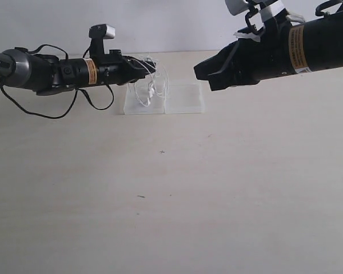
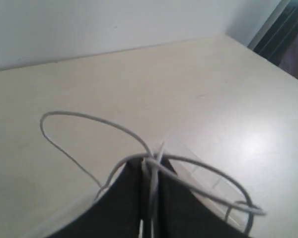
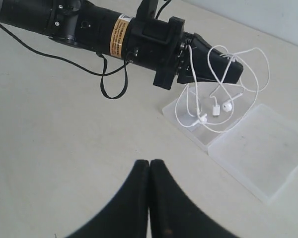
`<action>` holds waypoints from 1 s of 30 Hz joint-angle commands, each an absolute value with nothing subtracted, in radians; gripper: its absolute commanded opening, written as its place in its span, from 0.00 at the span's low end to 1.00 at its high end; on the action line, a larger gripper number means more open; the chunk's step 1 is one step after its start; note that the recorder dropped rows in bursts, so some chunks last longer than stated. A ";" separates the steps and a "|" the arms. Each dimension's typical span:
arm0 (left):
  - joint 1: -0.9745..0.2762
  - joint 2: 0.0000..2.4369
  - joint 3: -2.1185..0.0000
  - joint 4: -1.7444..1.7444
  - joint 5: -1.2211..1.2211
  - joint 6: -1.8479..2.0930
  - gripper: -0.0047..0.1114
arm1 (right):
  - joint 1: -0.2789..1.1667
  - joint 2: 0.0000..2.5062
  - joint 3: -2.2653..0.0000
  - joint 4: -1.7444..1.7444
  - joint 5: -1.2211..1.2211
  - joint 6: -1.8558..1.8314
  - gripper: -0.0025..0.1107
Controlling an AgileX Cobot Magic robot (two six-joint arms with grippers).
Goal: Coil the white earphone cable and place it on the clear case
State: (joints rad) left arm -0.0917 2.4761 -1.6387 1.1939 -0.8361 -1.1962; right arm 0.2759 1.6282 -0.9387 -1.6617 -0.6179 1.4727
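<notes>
Task stage: coiling largely done, placement pending. The left end effector (image 1: 150, 69) is clamped on the white earphone cable (image 1: 149, 94), gathered into several loose loops that hang from the closed jaws; the bundle is held directly above the clear case (image 1: 186, 104), over the half nearer the left arm. In the right wrist view the earbuds (image 3: 221, 106) dangle low inside that half, and the lowest loop appears to reach the case floor, though contact cannot be confirmed. The other half of the case lies bare; both halves rest flat and open on the counter (image 1: 217, 188).

The right end effector (image 3: 149, 164) has its fingers pressed together on nothing; it hangs just beside the case, apart from cable and case alike.

Judged progress: the cable is off the counter and coiled, if untidily, with some loops splaying wider than the case half; what is left is lowering the bundle, letting go, and seeing that no loop spills over the rim. The loose, springy loops may unwind once freed.
</notes>
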 commanded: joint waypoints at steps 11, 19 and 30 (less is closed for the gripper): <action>-0.094 2.470 -1.643 1.296 -0.829 -1.252 0.04 | 0.273 1.617 -0.934 -1.651 -0.641 1.460 0.02; -0.094 2.441 -1.643 1.312 -0.907 -1.276 0.04 | 0.273 1.617 -0.934 -1.651 -0.644 1.460 0.02; -0.094 2.432 -1.668 1.361 -0.847 -1.288 0.04 | 0.273 1.619 -0.934 -1.649 -0.644 1.460 0.02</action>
